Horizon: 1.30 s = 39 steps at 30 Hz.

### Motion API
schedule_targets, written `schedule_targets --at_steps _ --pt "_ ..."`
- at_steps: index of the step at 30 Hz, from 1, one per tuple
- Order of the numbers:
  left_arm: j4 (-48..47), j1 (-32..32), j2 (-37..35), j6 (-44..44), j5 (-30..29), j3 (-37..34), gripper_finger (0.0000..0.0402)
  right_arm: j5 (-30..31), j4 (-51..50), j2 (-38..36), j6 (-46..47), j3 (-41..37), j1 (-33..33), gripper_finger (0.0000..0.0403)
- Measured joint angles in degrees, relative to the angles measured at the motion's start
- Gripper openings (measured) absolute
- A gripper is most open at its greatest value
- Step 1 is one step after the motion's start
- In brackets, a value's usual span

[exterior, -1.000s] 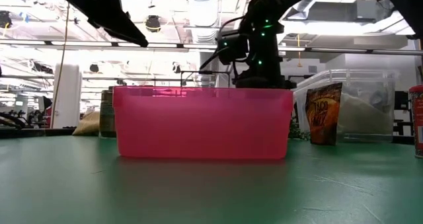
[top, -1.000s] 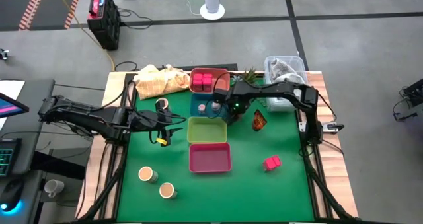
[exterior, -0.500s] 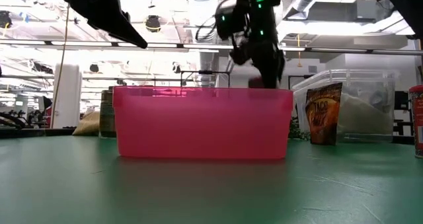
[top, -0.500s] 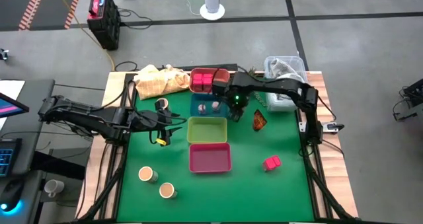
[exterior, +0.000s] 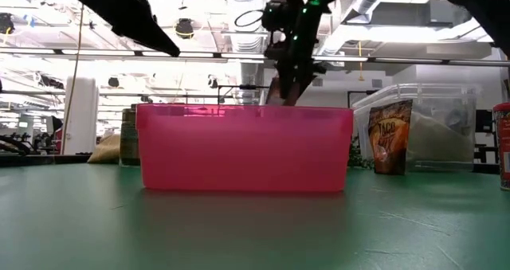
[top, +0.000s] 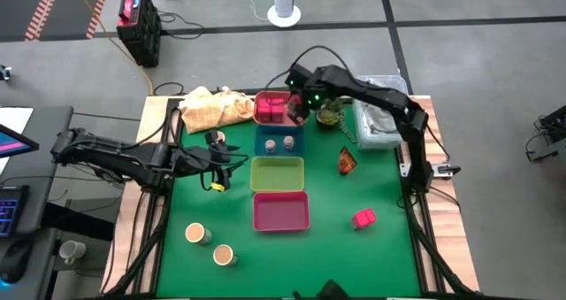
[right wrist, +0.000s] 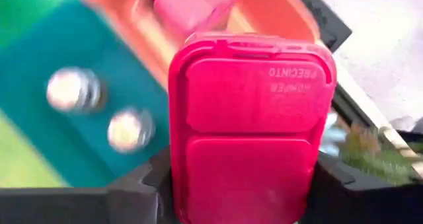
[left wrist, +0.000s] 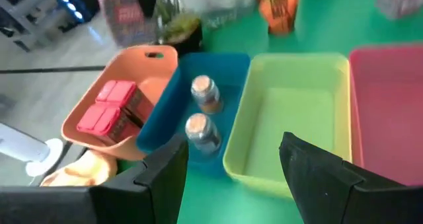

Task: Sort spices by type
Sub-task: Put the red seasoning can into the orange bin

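Pink-red cube [right wrist: 251, 128] gripped in right gripper [top: 299, 108] fingers, held above the orange tray [top: 301, 99] at the table's far edge; two like cubes [left wrist: 109, 107] already lie in that tray. Two grey shaker jars [left wrist: 201, 112] stand in the adjacent blue tray [top: 265, 145]. Left gripper [top: 221, 169] hovers beside the trays, fingers [left wrist: 324, 178] parted, empty.

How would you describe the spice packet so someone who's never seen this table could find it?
Start at the column of four coloured trays down the green table's middle. Look right of the yellow-green tray, toward the right arm's side. The packet stands there alone: orange-brown, flat and crinkly, unlike the pink cubes and round jars.
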Motion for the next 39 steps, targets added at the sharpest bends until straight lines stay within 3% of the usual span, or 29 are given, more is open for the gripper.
schedule_targets --at_steps 6,8,34,39 --pt "26.28 -0.89 -0.6 4.35 1.27 -13.08 0.0226 -0.32 3.0 1.98 2.57 0.2 -2.31 0.0231" --pt "30.25 -0.8 -0.61 4.36 0.81 -15.88 0.0226 -1.0 2.02 3.66 3.36 0.12 -2.72 0.0232" --pt "30.57 -3.57 -0.66 5.66 -1.73 -16.51 0.0226 -5.3 8.33 11.73 10.03 0.96 -4.81 0.0234" --pt "30.6 -3.57 -0.66 6.55 -1.76 -16.51 0.0226 -7.4 9.47 12.63 8.73 0.97 -4.66 0.0253"
